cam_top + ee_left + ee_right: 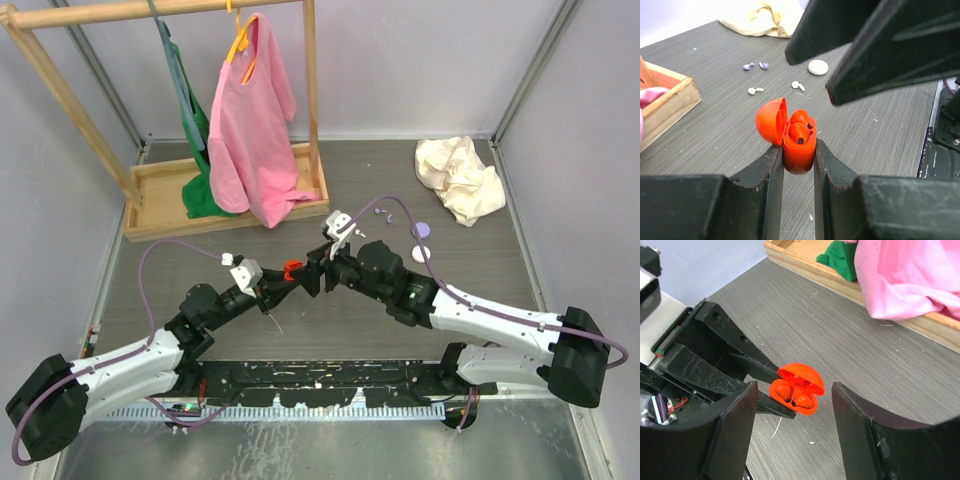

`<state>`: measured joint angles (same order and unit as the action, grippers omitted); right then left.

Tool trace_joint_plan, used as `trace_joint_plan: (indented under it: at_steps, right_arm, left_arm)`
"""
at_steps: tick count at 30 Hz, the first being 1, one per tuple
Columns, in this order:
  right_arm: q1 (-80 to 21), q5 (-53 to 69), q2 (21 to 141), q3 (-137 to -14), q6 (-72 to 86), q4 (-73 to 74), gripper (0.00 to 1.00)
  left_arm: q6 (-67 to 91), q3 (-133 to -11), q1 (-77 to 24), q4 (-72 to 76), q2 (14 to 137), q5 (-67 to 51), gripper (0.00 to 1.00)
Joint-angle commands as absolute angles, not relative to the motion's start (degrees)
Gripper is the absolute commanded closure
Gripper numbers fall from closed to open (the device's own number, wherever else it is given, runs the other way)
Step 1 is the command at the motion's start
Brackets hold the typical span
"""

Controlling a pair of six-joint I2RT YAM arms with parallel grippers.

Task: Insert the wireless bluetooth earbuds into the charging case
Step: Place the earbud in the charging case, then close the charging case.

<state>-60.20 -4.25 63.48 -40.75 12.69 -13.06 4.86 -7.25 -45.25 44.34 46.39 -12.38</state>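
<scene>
Clamped tight between the fingers of the left claw: a glossy orange-red plastic clamshell charging case, lid flipped open and leaning left. Seated in its wells, two red plastic earbuds, dark tips up. All of it held up off the surface, around the middle of the desk.

Right claw nose-to-nose with it, fingers spread wide. From its own camera, one black finger either side of the case, touching nothing.

Underneath, a dark grey wood-grain desk, scuffed and dotted with white specks. Pale grey walls on three sides.

Loose on the desk out toward the far-right corner: two lilac plastic earbuds, and nearer in, two white plastic earbuds, set apart from each other. Close by, a white round case and a lilac round case. Right in that corner, a crumpled cream cloth.

Far-left corner: a wooden garment rack on a wooden tray base, with a pink shirt on an orange hanger and a green garment behind it.

From the left wrist view, the right claw's big black fingers looming just beyond the case, blocking much of the desk's right side.
</scene>
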Motion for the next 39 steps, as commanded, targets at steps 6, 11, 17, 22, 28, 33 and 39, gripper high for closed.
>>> trace_joint_plan:
  at_steps: [6,11,17,22,28,33,39]
  right_arm:
    - [-49.9,19.5,63.6,-49.1,10.2,-5.4,0.27]
    - [-46.4,27.9,67.3,-51.9,8.5,-3.1,0.25]
    - [-45.2,35.7,72.2,-55.4,6.5,-0.2,0.24]
    - [-45.2,40.2,75.2,-57.3,5.1,1.7,0.24]
    - [-45.2,42.7,76.2,-58.0,3.0,5.4,0.25]
    - [-45.2,44.2,75.4,-57.9,1.5,7.6,0.26]
    - [-45.2,43.1,73.6,-57.4,0.1,9.1,0.27]
  left_arm:
    - [3.9,-8.3,-45.2,49.2,46.7,-15.7,1.0]
    - [3.8,-8.3,-45.2,49.8,46.8,-18.2,1.0]
    - [3.7,-8.3,-45.1,50.3,46.6,-20.5,1.0]
    - [3.6,-8.3,-45.1,50.5,46.5,-20.9,1.0]
    - [3.6,-8.3,-45.1,50.2,46.6,-20.0,1.0]
    - [3.5,-8.6,-45.1,49.4,47.0,-19.2,1.0]
    - [3.5,-9.1,-45.2,48.7,47.7,-18.7,1.0]
